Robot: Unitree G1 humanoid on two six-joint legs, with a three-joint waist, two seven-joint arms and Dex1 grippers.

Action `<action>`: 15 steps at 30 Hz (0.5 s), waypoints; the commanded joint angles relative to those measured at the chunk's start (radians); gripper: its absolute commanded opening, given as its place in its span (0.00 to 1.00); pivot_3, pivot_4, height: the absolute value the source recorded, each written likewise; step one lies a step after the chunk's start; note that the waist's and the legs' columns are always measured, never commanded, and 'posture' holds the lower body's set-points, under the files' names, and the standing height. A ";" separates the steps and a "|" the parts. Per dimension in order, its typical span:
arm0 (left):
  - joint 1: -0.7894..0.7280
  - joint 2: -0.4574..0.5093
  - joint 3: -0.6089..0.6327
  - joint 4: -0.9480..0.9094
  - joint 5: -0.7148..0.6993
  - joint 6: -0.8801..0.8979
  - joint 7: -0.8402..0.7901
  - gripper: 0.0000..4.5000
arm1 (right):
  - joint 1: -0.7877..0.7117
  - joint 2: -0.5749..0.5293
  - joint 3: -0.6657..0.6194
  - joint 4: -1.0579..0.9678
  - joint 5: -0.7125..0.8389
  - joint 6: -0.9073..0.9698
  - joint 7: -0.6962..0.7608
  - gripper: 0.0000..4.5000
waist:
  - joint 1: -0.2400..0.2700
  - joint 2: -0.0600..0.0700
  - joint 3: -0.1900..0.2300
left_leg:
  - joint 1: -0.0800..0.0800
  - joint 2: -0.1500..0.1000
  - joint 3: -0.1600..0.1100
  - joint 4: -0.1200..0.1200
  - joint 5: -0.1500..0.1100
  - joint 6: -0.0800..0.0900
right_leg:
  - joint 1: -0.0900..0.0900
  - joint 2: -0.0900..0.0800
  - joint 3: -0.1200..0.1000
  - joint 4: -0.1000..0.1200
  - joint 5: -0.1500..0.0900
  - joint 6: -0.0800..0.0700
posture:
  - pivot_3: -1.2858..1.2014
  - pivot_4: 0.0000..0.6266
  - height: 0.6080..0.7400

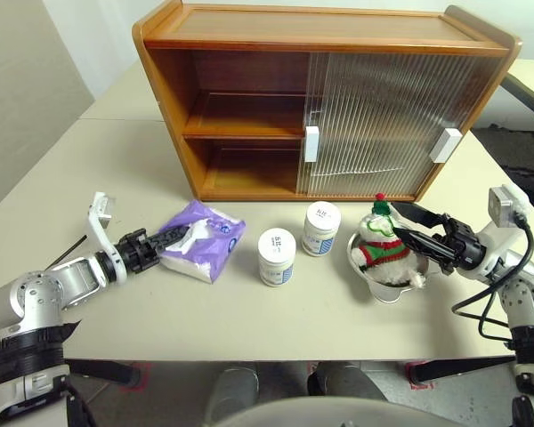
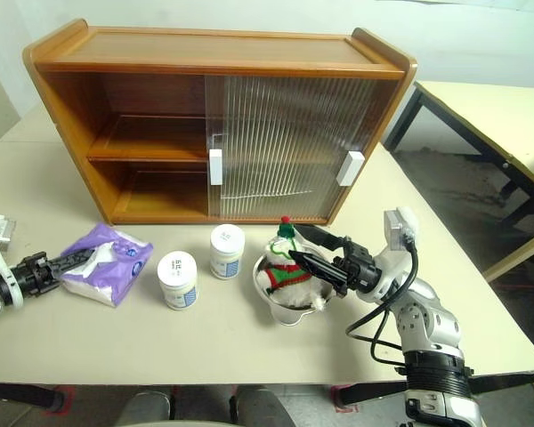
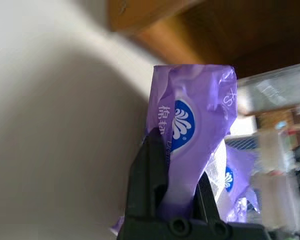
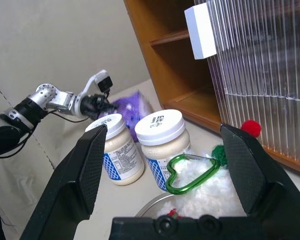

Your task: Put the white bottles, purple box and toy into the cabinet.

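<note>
A large honey-brown wooden cabinet (image 1: 325,102) with two shelves stands at the back of the pale beige counter (image 1: 142,302). Its two ribbed translucent sliding doors (image 1: 383,120), each with a white rectangular handle, both sit over the right half, so the left half of both shelves is open and bare.

In front of the open half is the soft lavender-purple tissue pack (image 1: 202,239), held tilted in the left pincer with white tissue showing at its top. The left pincer (image 1: 169,240) comes at it from the robot's left, and its two black fingers (image 3: 149,170) are pinched tight on the near end of the pack, the purple wrapper bunched up between them in the left wrist view.

To the right of the pack stand the two squat white plastic jars with wide white lids and blue-and-white labels. The nearer jar (image 1: 277,256) and the farther jar (image 1: 321,228) are just beside each other, both upright, both on the counter outside the cabinet.

Right of the jars sits a shiny metal bowl (image 1: 387,286), and in it the small white plush toy (image 1: 380,242) in a red, green and white striped sweater with a green hat and red pompom. A green heart-shaped clip (image 4: 186,173) lies on the plush.

The right pincer (image 1: 408,228) hovers at the toy's right side with its black fingers (image 4: 80,170) spread wide, holding nothing; the toy and the two jars show between them in the right wrist view.
</note>
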 commanded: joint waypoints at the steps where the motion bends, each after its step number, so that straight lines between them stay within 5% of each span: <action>1: -0.006 -0.040 0.095 -0.061 -0.096 0.016 0.040 0.00 | -0.010 -0.009 0.009 0.007 -0.011 0.003 0.006 1.00 | 0.000 0.000 0.000 | 0.000 0.000 0.000 0.000 0.000 0.000 | 0.000 0.000 0.000 0.000 0.000 0.000 | 0.48 0.06 1.00; 8: -0.024 -0.094 0.176 -0.235 -0.283 0.047 0.205 0.00 | -0.022 -0.020 0.009 0.021 -0.012 0.006 0.017 1.00 | 0.004 -0.001 0.001 | 0.001 0.000 0.000 0.000 0.004 -0.006 | 0.003 0.000 0.000 0.000 -0.001 0.003 | 0.49 0.06 1.00; 15: -0.162 -0.194 0.097 -0.317 -0.358 -0.057 0.400 0.00 | -0.041 -0.025 0.014 0.036 -0.015 0.008 0.026 1.00 | 0.023 -0.004 0.003 | 0.006 -0.001 0.000 0.002 0.003 -0.003 | 0.009 0.000 0.000 0.000 0.000 0.005 | 0.49 0.06 1.00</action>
